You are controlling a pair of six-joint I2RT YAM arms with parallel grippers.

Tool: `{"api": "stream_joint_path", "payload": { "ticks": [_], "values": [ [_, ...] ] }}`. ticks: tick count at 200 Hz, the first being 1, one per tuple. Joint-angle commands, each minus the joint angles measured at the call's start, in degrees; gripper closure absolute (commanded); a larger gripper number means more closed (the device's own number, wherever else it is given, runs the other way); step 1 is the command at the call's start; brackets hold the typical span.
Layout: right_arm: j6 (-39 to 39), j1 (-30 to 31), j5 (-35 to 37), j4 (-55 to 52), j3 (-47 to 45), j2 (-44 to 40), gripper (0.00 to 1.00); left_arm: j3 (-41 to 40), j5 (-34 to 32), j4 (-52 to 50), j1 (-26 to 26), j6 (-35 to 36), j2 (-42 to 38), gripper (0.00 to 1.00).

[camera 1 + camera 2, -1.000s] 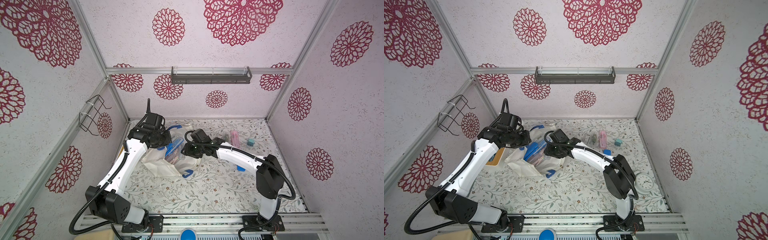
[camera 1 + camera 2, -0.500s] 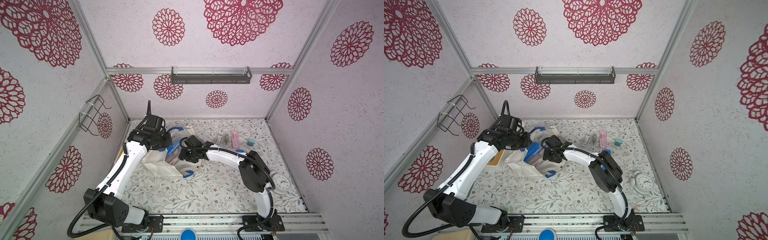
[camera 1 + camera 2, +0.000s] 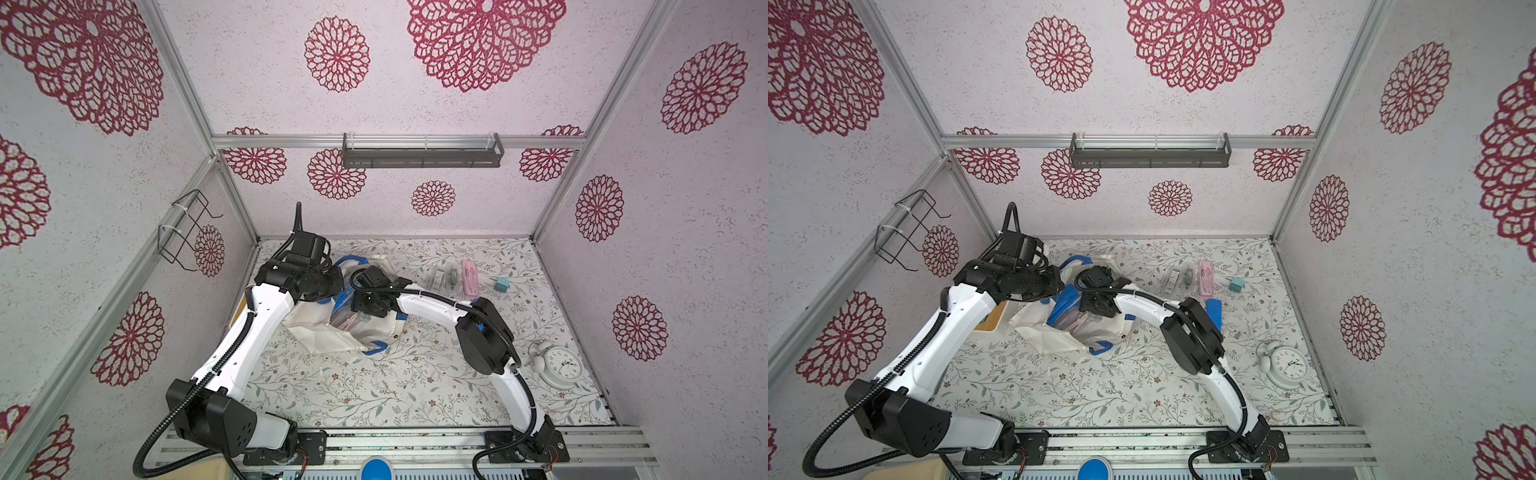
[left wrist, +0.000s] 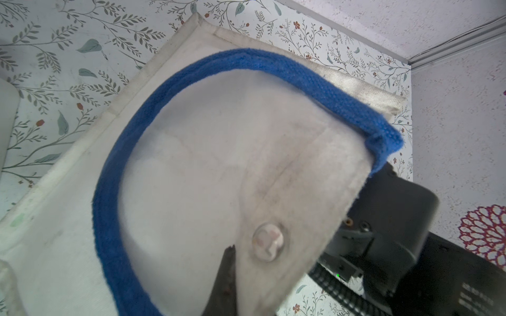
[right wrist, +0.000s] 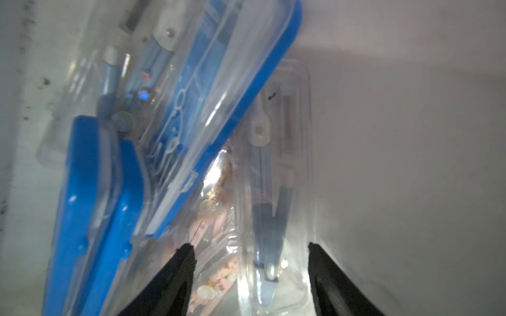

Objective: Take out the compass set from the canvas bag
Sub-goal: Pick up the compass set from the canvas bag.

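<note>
The off-white canvas bag (image 3: 320, 334) (image 3: 1040, 330) lies at the table's left middle with its mouth held open. My left gripper (image 4: 235, 273) is shut on the bag's rim beside a snap button (image 4: 269, 242), under the blue handle (image 4: 246, 63). My right gripper (image 5: 249, 246) is inside the bag, open. Its two fingertips (image 5: 187, 251) stand either side of a clear compass set case (image 5: 273, 191) with a grey-blue compass in it. Blue-edged cases (image 5: 208, 104) lean beside it, over a pink one (image 5: 219, 219). In both top views the right wrist (image 3: 372, 291) (image 3: 1098, 293) covers the bag's mouth.
On the table at the back right lie a clear case (image 3: 442, 279), a pink case (image 3: 469, 276) and a small teal box (image 3: 501, 284). A blue case (image 3: 1214, 311) shows behind the right arm. A white alarm clock (image 3: 561, 365) stands at the right. A wire rack (image 3: 187, 232) hangs on the left wall.
My right arm has pushed left into the bag's mouth and its jaws have opened wider. The left gripper has kept its hold on the rim, shifting only slightly.
</note>
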Motion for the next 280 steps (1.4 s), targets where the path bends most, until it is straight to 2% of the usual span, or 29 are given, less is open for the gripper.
{"api": "stream_joint_path", "payload": {
  "ticks": [1, 35, 62, 99, 149, 189, 231, 280],
  "values": [
    [2.19, -0.36, 2.68, -4.95, 1.47, 0.62, 0.32, -0.56, 1.02, 0.15, -0.44, -0.66, -2.15, 1.0],
    [3.9, -0.65, 0.73, -4.52, 0.48, 1.69, 0.34, -0.82, 1.24, 0.28, -0.42, -0.64, -2.17, 1.0],
    [5.28, -1.1, -2.13, 1.25, -2.93, 1.27, 0.42, -0.69, 1.11, 0.31, -0.48, -0.26, -2.16, 1.0],
    [4.77, -1.19, -2.39, 4.81, -6.18, -0.91, 0.53, -0.81, 0.75, 0.02, -0.44, -0.15, -2.46, 1.0],
    [2.02, -1.18, -0.89, 6.99, -11.83, -8.88, 0.59, -0.58, -0.35, 0.04, -0.42, -0.24, -2.09, 1.0],
    [-1.09, -1.06, -0.75, 5.24, -11.92, -13.99, 0.66, 0.4, -1.12, 0.23, -0.45, -1.11, -0.94, 1.0],
    [-4.27, -0.94, -1.74, 2.14, -13.26, -19.22, 0.68, -0.93, -2.07, 2.43, -0.47, -3.0, -1.57, 1.0],
    [-6.56, -0.88, -3.74, 0.01, -19.07, -27.02, 0.69, -1.62, -3.71, 4.44, -0.41, -4.65, -1.23, 1.0]
  ]
}}
